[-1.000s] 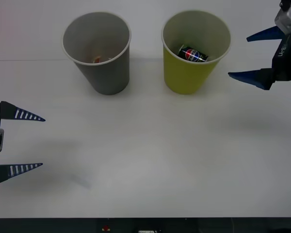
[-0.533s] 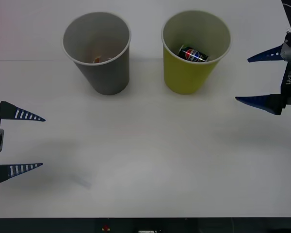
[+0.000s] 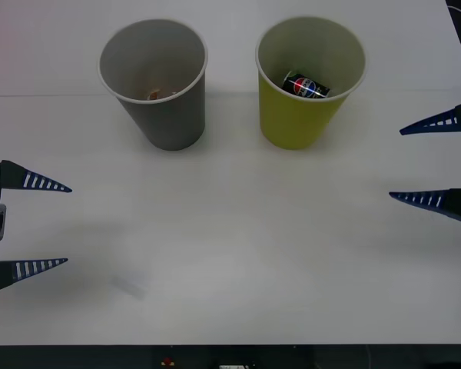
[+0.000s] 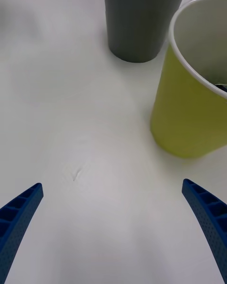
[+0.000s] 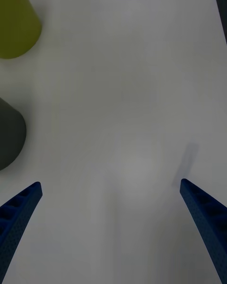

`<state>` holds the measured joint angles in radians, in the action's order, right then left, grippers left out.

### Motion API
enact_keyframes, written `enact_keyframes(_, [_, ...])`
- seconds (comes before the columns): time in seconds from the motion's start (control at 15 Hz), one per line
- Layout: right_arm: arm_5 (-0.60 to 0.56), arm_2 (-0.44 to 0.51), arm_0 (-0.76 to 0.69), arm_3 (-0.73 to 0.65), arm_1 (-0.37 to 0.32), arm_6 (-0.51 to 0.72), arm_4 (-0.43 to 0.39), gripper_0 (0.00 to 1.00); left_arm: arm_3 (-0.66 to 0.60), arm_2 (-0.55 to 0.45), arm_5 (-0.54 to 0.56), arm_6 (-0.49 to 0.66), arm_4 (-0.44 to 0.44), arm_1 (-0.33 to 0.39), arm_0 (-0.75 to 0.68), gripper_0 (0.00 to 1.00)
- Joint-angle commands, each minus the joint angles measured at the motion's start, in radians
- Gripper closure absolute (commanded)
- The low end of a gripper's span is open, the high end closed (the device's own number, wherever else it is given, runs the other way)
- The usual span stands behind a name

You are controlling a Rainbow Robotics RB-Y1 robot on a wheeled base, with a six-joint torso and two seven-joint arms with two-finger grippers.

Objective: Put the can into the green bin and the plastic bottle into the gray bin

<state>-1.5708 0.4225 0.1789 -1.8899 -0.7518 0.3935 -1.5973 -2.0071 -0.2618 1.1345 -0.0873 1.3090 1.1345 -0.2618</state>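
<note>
Left gripper (image 3: 67, 224): two tapered blue ribbed fingers (image 3: 35, 182) with pale stripe markings, on a black-and-gray mount. Right gripper (image 3: 394, 164): matching blue striped fingers (image 3: 438, 122), dark mount.

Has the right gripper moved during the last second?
Yes. The right gripper, open, has drawn back toward the robot and outward, away from the green bin, which has stayed in place.

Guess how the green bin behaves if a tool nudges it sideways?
The green bin is tall and tapers to a narrow base, so it probably tips rather than slides. It looks thin-walled and light; the can lying inside adds little ballast. Pushing near the rim seems riskiest.
</note>
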Motion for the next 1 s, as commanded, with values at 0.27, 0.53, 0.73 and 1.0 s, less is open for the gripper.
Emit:
enact_keyframes(0.27, [0.0,0.022,-0.067,-0.015,-0.037,-0.064,0.042,0.0,0.0,0.0,0.0,0.0,0.0,0.0,0.0,0.0])
enact_keyframes(0.53, [0.0,0.024,-0.09,-0.02,-0.06,-0.085,0.054,0.0,0.0,0.0,0.0,0.0,0.0,0.0,0.0,0.0])
enact_keyframes(0.73, [0.0,0.024,-0.09,-0.018,-0.072,-0.088,0.057,0.0,0.0,0.0,0.0,0.0,0.0,0.0,0.0,0.0])
enact_keyframes(1.0, [0.0,0.025,-0.09,-0.018,-0.077,-0.084,0.051,0.0,0.0,0.0,0.0,0.0,0.0,0.0,0.0,0.0])
